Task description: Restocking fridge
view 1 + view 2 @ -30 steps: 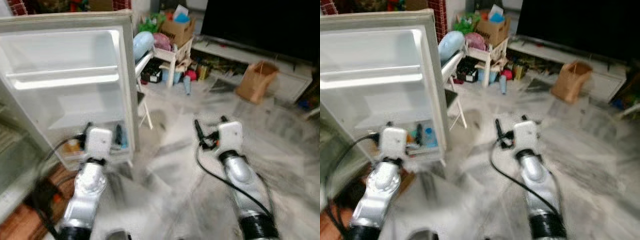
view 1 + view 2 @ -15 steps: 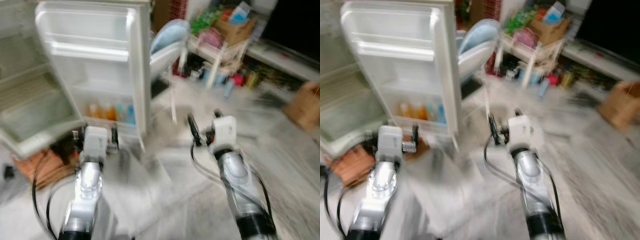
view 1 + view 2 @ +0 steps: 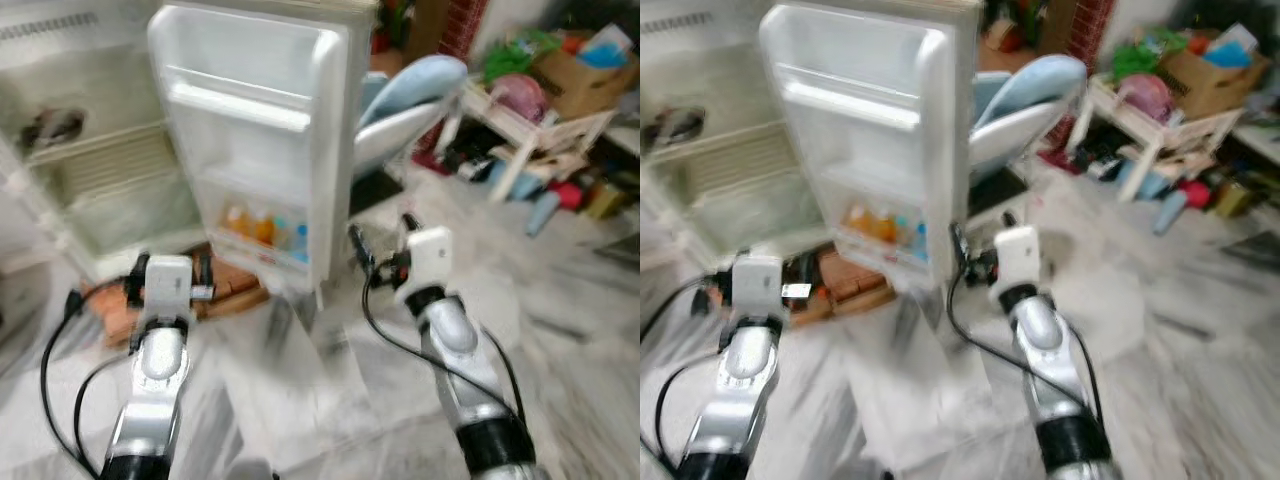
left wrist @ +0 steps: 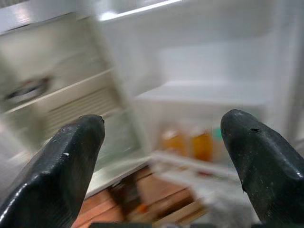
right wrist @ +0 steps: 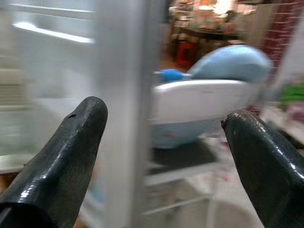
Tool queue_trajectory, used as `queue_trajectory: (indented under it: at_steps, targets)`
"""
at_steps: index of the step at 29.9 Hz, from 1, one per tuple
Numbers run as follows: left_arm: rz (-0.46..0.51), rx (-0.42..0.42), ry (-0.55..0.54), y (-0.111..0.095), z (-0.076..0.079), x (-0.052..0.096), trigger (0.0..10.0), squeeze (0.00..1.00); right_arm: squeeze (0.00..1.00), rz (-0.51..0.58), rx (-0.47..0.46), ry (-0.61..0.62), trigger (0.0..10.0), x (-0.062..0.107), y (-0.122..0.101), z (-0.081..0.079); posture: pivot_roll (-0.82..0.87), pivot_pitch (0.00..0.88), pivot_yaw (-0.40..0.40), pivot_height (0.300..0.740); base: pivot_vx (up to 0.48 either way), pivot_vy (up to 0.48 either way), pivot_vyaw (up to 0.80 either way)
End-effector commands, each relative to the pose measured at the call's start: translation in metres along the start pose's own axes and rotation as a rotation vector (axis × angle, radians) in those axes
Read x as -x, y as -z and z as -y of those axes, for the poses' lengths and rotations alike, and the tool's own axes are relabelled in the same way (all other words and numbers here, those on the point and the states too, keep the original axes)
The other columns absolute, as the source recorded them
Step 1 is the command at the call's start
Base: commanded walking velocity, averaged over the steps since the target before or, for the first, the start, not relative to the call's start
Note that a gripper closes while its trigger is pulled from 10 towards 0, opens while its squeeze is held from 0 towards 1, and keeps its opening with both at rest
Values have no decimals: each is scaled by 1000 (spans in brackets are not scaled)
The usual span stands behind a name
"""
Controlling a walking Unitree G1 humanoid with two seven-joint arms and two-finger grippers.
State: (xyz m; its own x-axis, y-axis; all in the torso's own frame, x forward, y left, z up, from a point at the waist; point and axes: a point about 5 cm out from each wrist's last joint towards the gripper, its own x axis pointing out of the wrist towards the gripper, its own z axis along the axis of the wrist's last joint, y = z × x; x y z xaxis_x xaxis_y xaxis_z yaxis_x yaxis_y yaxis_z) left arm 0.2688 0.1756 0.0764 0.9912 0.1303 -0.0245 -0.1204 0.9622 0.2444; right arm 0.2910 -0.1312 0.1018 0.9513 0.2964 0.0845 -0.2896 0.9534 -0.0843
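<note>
Over the last second my head view swung left: the fridge (image 3: 90, 160), earlier only an edge beside its open door (image 3: 260, 170), now showed its cabinet with wire shelves, so I judged I was turning to face it for restocking. View was blurred, so detail was poor. The door stood wide, its outer edge between my two arms; its lower rack held a row of small bottles (image 3: 262, 228), orange and blue, and the upper racks looked bare. A pale blue chair (image 3: 400, 110) stood just behind the door edge, with clutter further right, leaving open floor (image 3: 560, 330) mainly to my right. My right hand (image 3: 378, 268) was spread open, empty, near the door edge; my left hand (image 3: 165, 291) was likewise open and empty, low before the cabinet. With nothing carried, I judged stock must be fetched first.
</note>
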Motion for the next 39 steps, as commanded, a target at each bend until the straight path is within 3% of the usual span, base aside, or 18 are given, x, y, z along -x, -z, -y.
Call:
queue_trajectory:
  at_steps: [1, 18, 25, 39]
  targets:
    - [1, 5, 15, -1, 5, 1, 10000, 0, 0, 5, 6, 8, 10000, 1, -1, 4, 74, 0, -4, 740, 480, 0, 800]
    - [-29, 31, 54, 1, 15, 4, 10000, 0, 0, 20, 14, -24, 10000, -5, -5, 3, 84, 0, -8, 740, 26, 0, 713]
    - [-42, 22, 47, 2, 14, 3, 10000, 0, 0, 31, 21, -17, 10000, -8, -6, 4, 83, 0, -7, 740, 242, -248, 761]
    - [-55, 18, 44, 3, 15, 2, 10000, 0, 0, 30, 33, -8, 10000, -10, -6, 4, 81, 0, -8, 740, 212, -377, 0]
